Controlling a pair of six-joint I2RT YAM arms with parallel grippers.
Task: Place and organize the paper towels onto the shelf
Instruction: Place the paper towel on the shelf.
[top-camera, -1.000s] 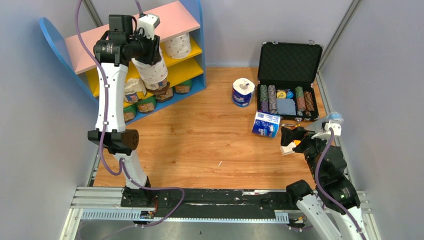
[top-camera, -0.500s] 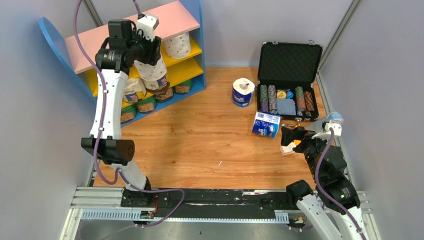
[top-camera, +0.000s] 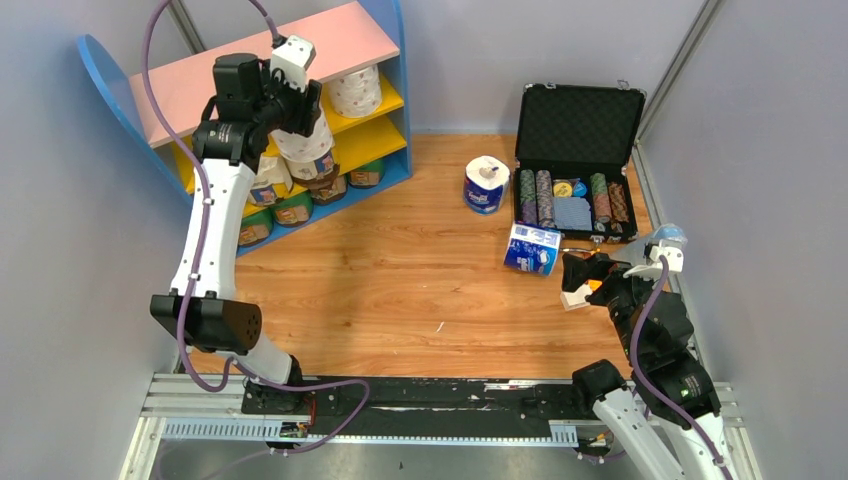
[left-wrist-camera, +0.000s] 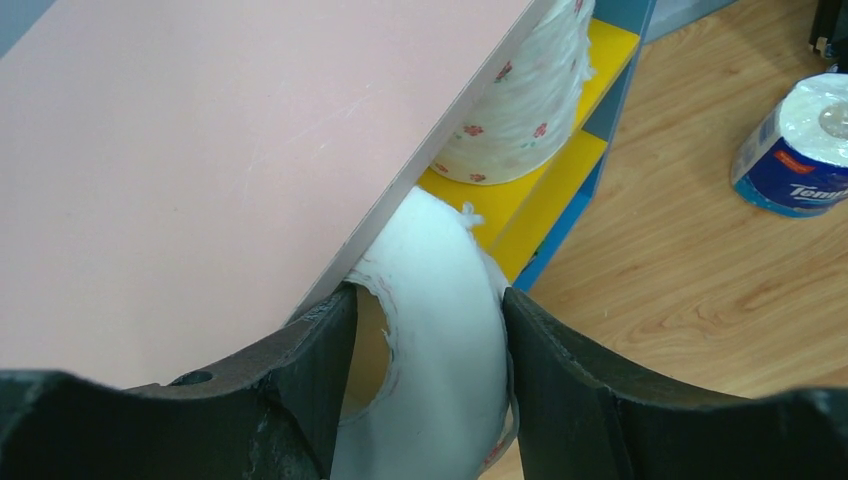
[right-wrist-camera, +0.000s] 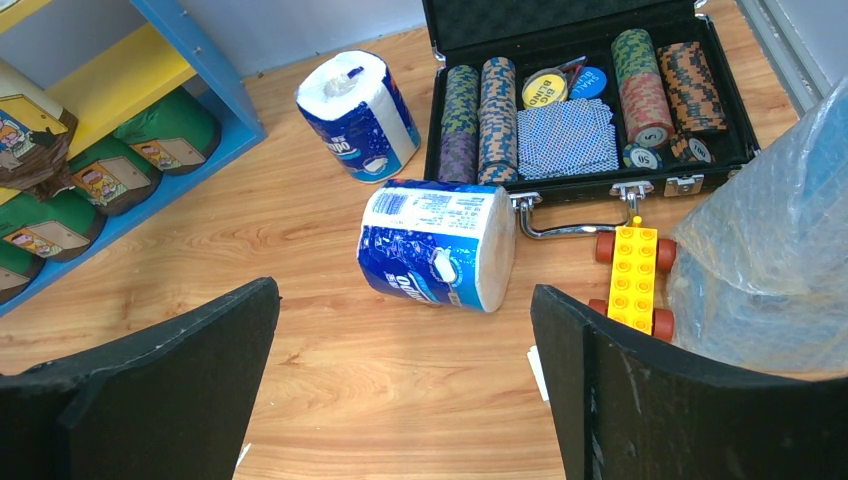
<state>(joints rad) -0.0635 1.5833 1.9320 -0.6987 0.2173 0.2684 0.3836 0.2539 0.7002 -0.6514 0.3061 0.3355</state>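
Observation:
My left gripper (top-camera: 293, 110) is shut on a bare white paper towel roll (top-camera: 303, 140) with a hollow core, at the front of the shelf (top-camera: 340, 45). In the left wrist view the roll (left-wrist-camera: 440, 330) fills the gap between both fingers and pokes under the pink top board (left-wrist-camera: 200, 150). A floral roll (top-camera: 356, 92) stands on the upper yellow board. Green-wrapped rolls (top-camera: 290, 210) line the bottom tier. A blue-white roll (top-camera: 487, 185) stands on the floor and another (top-camera: 532, 249) lies on its side. My right gripper (right-wrist-camera: 405, 292) is open just short of the lying roll (right-wrist-camera: 437, 245).
An open black case (top-camera: 580, 120) with poker chip stacks sits at the back right. A yellow toy block on red wheels (right-wrist-camera: 632, 275) and a clear plastic bag (right-wrist-camera: 770, 230) lie beside my right gripper. Grey walls close in both sides.
The left arm's elbow has dropped down and to the left, and its gripper has pushed the white roll slightly further toward the shelf. The right arm has not moved.

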